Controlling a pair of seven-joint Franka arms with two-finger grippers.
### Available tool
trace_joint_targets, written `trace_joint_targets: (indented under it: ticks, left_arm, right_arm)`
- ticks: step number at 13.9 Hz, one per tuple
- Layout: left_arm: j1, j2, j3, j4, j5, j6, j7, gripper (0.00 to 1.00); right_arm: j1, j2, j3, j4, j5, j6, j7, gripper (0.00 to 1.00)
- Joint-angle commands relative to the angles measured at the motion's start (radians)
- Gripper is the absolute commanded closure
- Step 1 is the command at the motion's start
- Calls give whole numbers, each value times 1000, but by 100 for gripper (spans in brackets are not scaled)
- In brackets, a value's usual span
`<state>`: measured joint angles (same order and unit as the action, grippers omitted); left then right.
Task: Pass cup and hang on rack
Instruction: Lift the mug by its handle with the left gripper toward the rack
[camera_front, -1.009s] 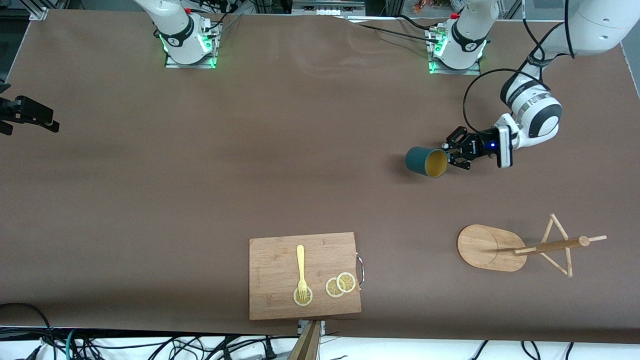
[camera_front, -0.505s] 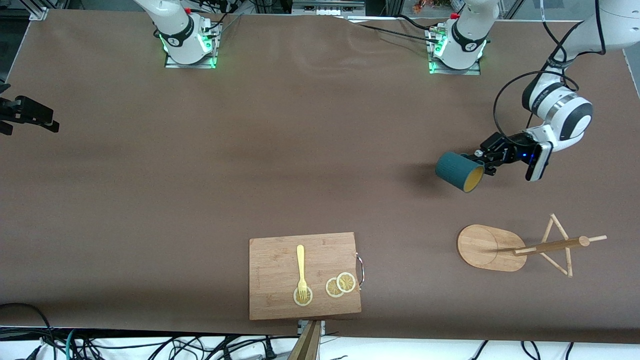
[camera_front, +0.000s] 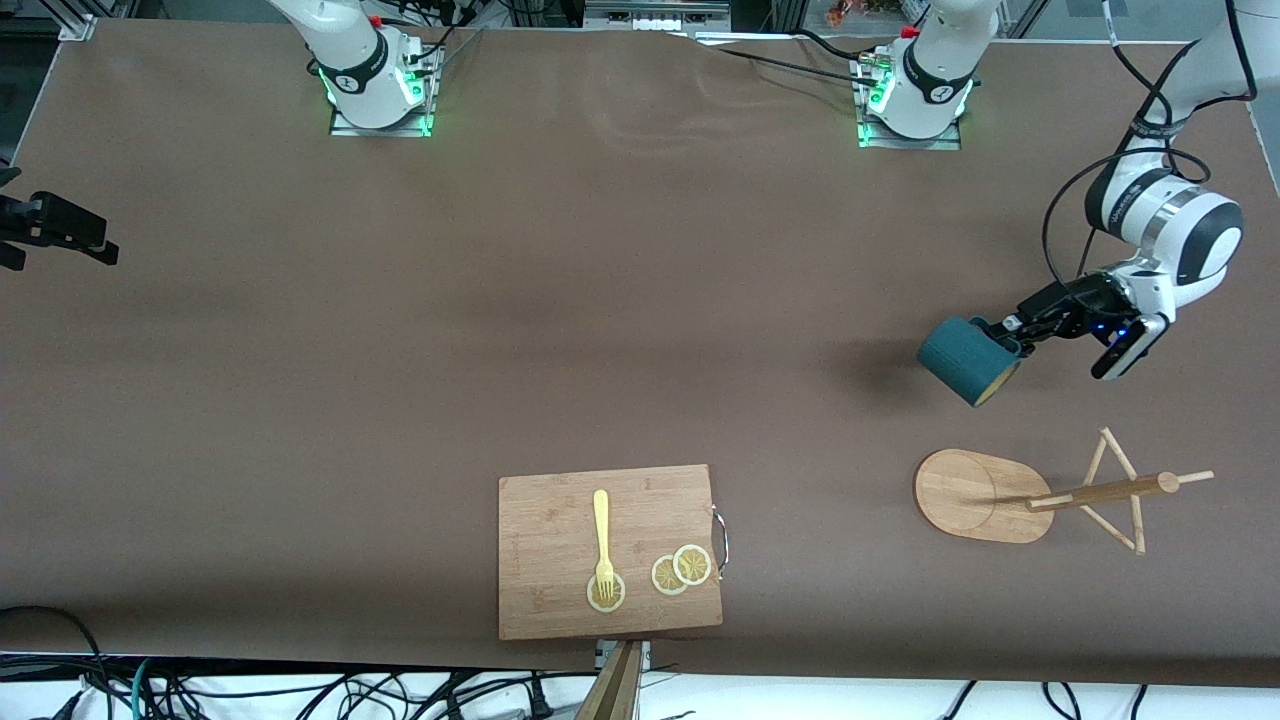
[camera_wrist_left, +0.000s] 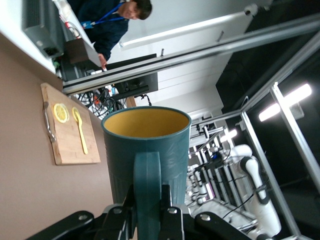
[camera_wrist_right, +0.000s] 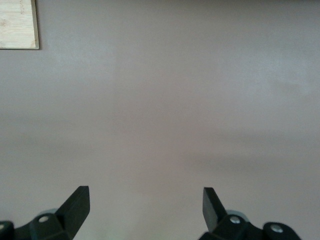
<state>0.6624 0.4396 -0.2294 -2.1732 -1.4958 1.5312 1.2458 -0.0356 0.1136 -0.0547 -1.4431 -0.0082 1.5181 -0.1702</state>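
Note:
My left gripper (camera_front: 1018, 334) is shut on the handle of the dark teal cup (camera_front: 968, 360) and holds it in the air on its side. The cup's yellow-tan mouth faces the bamboo rack (camera_front: 972, 495), whose post and pegs (camera_front: 1105, 490) rise toward the left arm's end of the table. In the left wrist view the black fingers (camera_wrist_left: 168, 206) clamp the handle of the cup (camera_wrist_left: 147, 145) from both sides. My right gripper (camera_wrist_right: 145, 192) is open and empty over bare table; it waits.
A rectangular wooden cutting board (camera_front: 610, 550) lies near the front edge with a yellow fork (camera_front: 601, 540) and lemon slices (camera_front: 681, 570) on it. It also shows in the left wrist view (camera_wrist_left: 70, 135). Brown table spreads between the board and the rack.
My left gripper has carried the cup toward the left arm's end of the table and closer to the rack, turning its mouth more toward the rack. The right arm has not moved.

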Motion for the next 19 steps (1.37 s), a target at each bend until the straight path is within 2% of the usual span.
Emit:
trace_joint_targets:
  ticks: [1, 4, 7, 11, 16, 19]
  left_arm:
    - [43, 4, -5, 24, 54, -58, -173, 100]
    - [97, 5, -5, 79, 153, -100, -355, 100]
    - [128, 24, -5, 176, 232, -129, -554, 100]
    - [122, 88, -7, 320, 236, -132, -744, 100]
    - [126, 250, -5, 553, 308, -131, -808, 100]
    - [118, 298, -7, 607, 309, -129, -870, 100]
  right_arm:
    - [-10, 0, 4, 7, 10, -6, -11, 0]
    - [-12, 1, 4, 9, 10, -6, -11, 0]
    - [-10, 0, 4, 7, 10, -6, -11, 0]
    - [-12, 0, 4, 7, 8, -7, -11, 0]
    - [-12, 1, 4, 7, 8, -10, -11, 0]
    - [-12, 0, 4, 7, 8, -9, -11, 0]
